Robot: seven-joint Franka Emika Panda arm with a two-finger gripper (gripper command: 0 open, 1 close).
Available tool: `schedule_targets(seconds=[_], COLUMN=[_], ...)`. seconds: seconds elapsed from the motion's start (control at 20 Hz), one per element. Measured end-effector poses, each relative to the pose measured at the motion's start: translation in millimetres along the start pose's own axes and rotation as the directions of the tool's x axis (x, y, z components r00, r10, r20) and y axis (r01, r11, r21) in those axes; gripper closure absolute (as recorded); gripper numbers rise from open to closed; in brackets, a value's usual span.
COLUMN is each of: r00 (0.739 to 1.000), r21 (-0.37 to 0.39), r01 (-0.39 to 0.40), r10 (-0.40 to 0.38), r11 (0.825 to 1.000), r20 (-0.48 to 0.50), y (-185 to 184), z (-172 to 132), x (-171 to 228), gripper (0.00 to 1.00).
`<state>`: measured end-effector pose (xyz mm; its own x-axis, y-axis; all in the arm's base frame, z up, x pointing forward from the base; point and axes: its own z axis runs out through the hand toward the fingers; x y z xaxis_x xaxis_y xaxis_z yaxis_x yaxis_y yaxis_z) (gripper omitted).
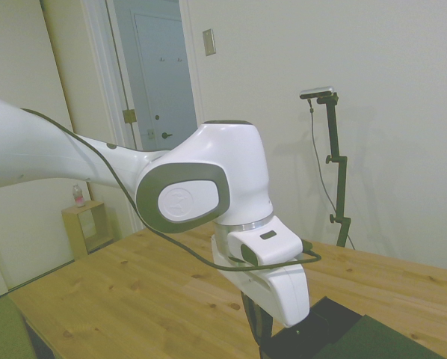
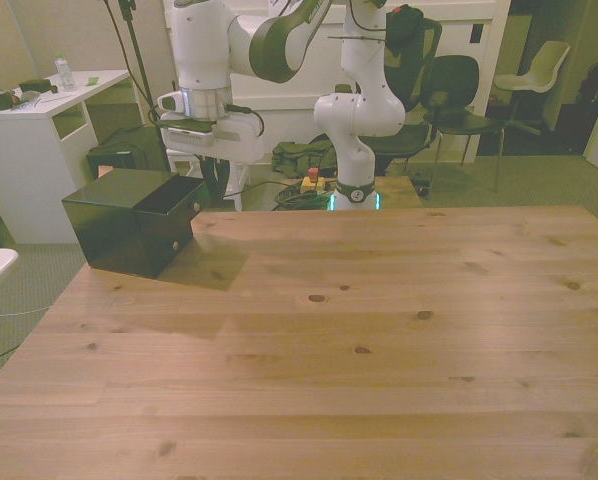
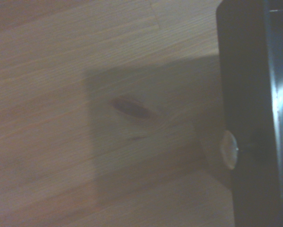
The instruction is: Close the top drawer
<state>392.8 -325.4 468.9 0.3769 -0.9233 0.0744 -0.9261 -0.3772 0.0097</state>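
Note:
A black cabinet unit (image 2: 119, 225) stands on the table at the front view's left. Its top drawer (image 2: 175, 203) sticks far out from the unit and has a small pale knob (image 2: 196, 207) on its face. My gripper (image 2: 213, 178) hangs just beyond the drawer's front, beside the knob and slightly above it. In the side view the gripper (image 1: 257, 327) shows below the white hand, next to the black drawer (image 1: 321, 325) and the unit's dark green top (image 1: 377, 340). The wrist view shows the drawer's black front (image 3: 248, 94) and its knob (image 3: 229, 149) close by over the wood.
A lower drawer with its own knob (image 2: 176, 245) sits shut under the top one. The wooden table (image 2: 379, 330) stretches wide to the front view's right. A white desk (image 2: 29, 120) stands off the table behind the unit.

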Motion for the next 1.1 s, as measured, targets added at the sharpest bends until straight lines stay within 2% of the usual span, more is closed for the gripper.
schedule_targets(seconds=[0.85, 1.1], r00=[0.998, 0.998], r21=[-0.012, -0.012], r01=[-0.062, -0.067], r10=[0.062, 0.066], r11=[0.998, 0.998], r20=[-0.021, -0.017], y=[52, 55], z=[-4, -5], x=[54, 65], gripper=[1.00, 1.00])
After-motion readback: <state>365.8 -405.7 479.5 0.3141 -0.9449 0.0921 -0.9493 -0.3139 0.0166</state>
